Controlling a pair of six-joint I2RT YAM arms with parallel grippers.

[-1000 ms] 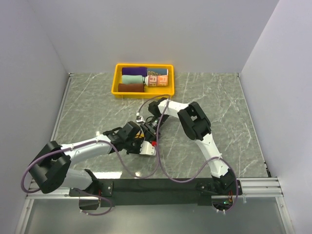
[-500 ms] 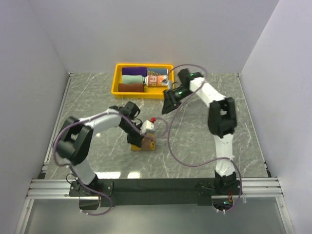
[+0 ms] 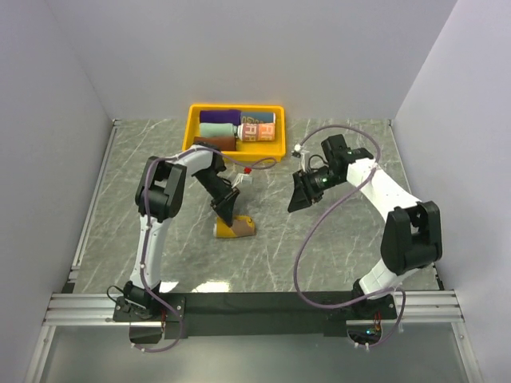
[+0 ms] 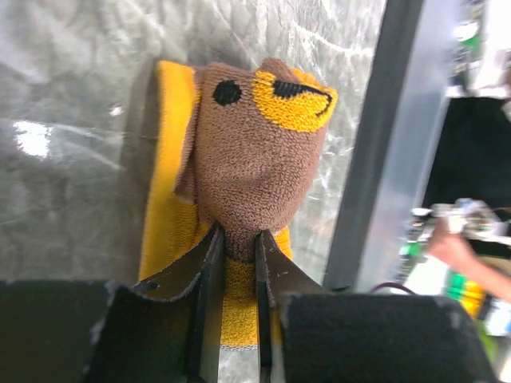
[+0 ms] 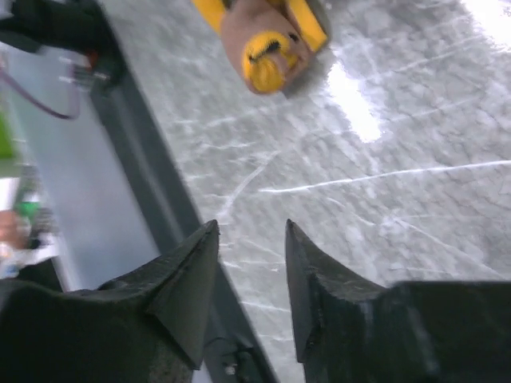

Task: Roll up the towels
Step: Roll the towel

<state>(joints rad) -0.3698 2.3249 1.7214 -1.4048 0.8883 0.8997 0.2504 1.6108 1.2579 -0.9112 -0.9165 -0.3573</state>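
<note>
In front of the yellow tray (image 3: 189, 137), well apart from it, the brown towel (image 3: 237, 229) lies on the surface (image 3: 176, 230) as a roll, with a yellow edge flat under it. The left pincer (image 4: 238, 236) is clamped on it near its middle. A second ago both arms crowded over it; now the right pincer (image 5: 250, 229), apart and empty, has drawn off to the right. I judge this roll nearly finished. Inside the tray lie other rolled towels (image 3: 219, 129); their number is hard to make out.
</note>
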